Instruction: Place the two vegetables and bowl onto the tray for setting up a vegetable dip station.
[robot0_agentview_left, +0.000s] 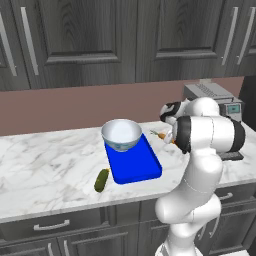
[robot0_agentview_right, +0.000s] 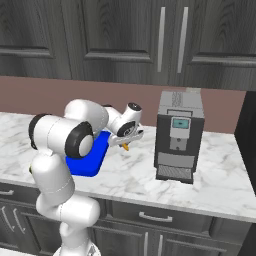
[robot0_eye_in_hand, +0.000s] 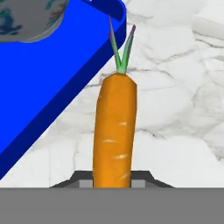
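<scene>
My pincer (robot0_agentview_right: 126, 142) was clamped on the carrot (robot0_eye_in_hand: 114, 131), held just beside the blue tray (robot0_agentview_left: 135, 167), where the bowl (robot0_agentview_left: 121, 134) already sat. The cucumber (robot0_agentview_left: 101, 180) lay on the counter (robot0_agentview_left: 45, 160) by the tray's other side. I judged it best to clear the rim before releasing.

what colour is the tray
Bright blue. The tray shows best in the left base view, with the bowl on it.

Orange carrot (robot0_eye_in_hand: 114, 131), blue tray (robot0_agentview_left: 135, 162), white-veined marble counter (robot0_agentview_left: 45, 170).
</scene>
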